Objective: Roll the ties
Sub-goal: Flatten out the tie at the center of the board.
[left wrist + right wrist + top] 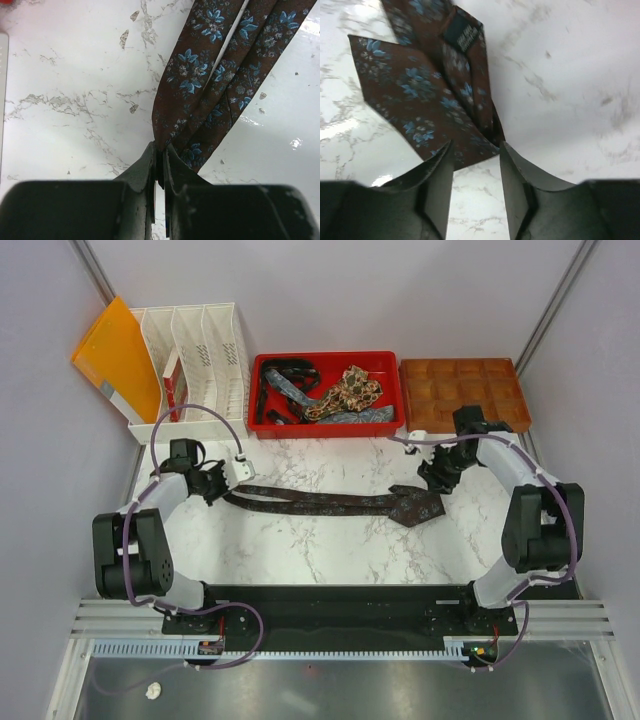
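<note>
tie (330, 502): dark brown, blue floral | table (300, 555): white marble, grey veins | bin (325, 357): red | tray (462, 392): orange-brown

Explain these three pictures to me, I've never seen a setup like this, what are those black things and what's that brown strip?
Those are two robot arms bolted to a marble table. The wide picture looks down from above; the other two come from cameras on the wrists. A brown flowered tie lies folded across the table. The left hand is shut on its folded end; the right hand stands open at its pointed ends. Behind are a red bin of more ties, a white file rack and a brown tray.
</note>
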Robot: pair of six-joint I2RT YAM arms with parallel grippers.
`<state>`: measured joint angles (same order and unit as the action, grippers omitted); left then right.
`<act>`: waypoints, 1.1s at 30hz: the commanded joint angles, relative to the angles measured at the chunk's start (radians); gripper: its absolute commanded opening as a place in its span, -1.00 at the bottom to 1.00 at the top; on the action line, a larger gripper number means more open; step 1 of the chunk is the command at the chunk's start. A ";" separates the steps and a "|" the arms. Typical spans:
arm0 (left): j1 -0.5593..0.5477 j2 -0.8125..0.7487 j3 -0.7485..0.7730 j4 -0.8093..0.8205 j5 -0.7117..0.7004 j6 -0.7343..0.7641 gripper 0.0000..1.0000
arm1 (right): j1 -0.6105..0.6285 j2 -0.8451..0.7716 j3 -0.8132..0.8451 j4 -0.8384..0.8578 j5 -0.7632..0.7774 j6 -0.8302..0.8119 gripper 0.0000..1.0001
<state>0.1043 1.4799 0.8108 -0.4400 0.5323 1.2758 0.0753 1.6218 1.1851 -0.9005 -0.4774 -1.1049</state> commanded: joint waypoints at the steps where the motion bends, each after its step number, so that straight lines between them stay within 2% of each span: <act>1: 0.002 -0.038 0.005 -0.014 0.020 0.028 -0.73 | -0.136 0.076 0.111 0.022 0.068 -0.015 0.10; 5: 0.002 -0.044 0.011 -0.026 0.031 0.040 -0.62 | -0.184 0.134 0.255 -0.046 0.036 0.092 0.10; 6: 0.002 -0.046 0.016 -0.032 0.034 0.037 -0.59 | -0.180 0.147 0.319 -0.104 -0.027 0.124 0.17; 7: 0.002 -0.046 0.027 -0.039 0.041 0.028 -0.49 | -0.154 0.151 0.352 -0.130 -0.053 0.160 0.29; 8: 0.000 -0.046 0.034 -0.060 0.046 0.023 -0.42 | -0.131 0.154 0.390 -0.152 -0.076 0.231 0.77; 9: 0.000 -0.046 0.042 -0.069 0.051 0.016 -0.32 | -0.076 0.148 0.392 -0.159 -0.084 0.262 0.94; 10: 0.000 -0.047 0.054 -0.078 0.060 0.007 -0.17 | -0.022 0.138 0.384 -0.150 -0.075 0.286 0.96; 11: 0.000 -0.050 0.054 -0.089 0.063 0.004 -0.11 | 0.016 0.112 0.343 -0.135 -0.061 0.309 0.96; 15: -0.012 -0.064 0.054 -0.091 0.066 -0.018 0.22 | 0.196 0.055 0.220 0.027 0.028 0.396 0.87; 19: -0.043 -0.055 0.059 -0.091 0.057 -0.041 0.16 | 0.283 0.122 0.212 0.069 0.124 0.456 0.57; 21: -0.073 -0.046 0.054 -0.088 0.046 -0.047 0.14 | 0.310 0.162 0.205 0.098 0.154 0.479 0.53; 25: -0.136 -0.029 0.057 -0.040 0.038 -0.085 0.13 | 0.339 0.194 0.177 0.140 0.218 0.476 0.28; 28: -0.179 0.014 0.077 -0.029 0.021 -0.093 0.08 | 0.345 0.208 0.166 0.126 0.246 0.446 0.15; 33: -0.195 0.097 0.077 -0.029 -0.046 -0.050 0.06 | 0.348 0.219 0.134 0.069 0.304 0.372 0.08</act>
<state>-0.0898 1.5188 0.8661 -0.4904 0.5430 1.2198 0.4179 1.8359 1.3437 -0.8047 -0.2420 -0.6765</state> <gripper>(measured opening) 0.534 0.560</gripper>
